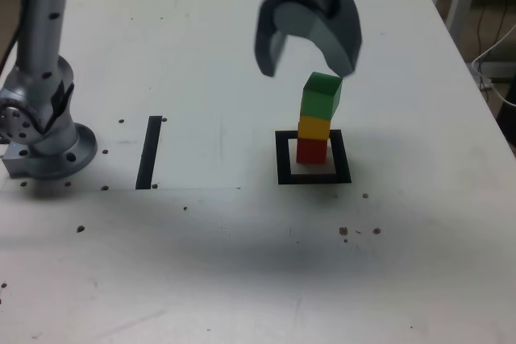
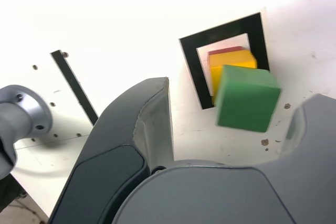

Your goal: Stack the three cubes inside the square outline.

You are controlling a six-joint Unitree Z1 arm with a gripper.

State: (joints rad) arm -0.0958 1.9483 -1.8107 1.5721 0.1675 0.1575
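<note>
Three cubes stand stacked inside the square outline (image 1: pixel 282 159) (image 2: pixel 191 72). The red cube (image 1: pixel 312 151) (image 2: pixel 226 52) is at the bottom and the yellow cube (image 1: pixel 314 127) (image 2: pixel 231 64) sits on it. On top is the green cube (image 1: pixel 322 96) (image 2: pixel 247 98), slightly skewed and shifted toward the exterior view's right. My gripper (image 1: pixel 306 68) (image 2: pixel 240 90) hangs open just above the stack. Its fingers are spread above the green cube and touch nothing.
A straight black tape strip (image 1: pixel 149 151) (image 2: pixel 76 85) lies toward the exterior view's left of the outline. The arm's base (image 1: pixel 48 142) (image 2: pixel 21 114) stands at the far left. Small dark specks dot the white table (image 1: pixel 242 263). Its right edge (image 1: pixel 484 110) is well away from the stack.
</note>
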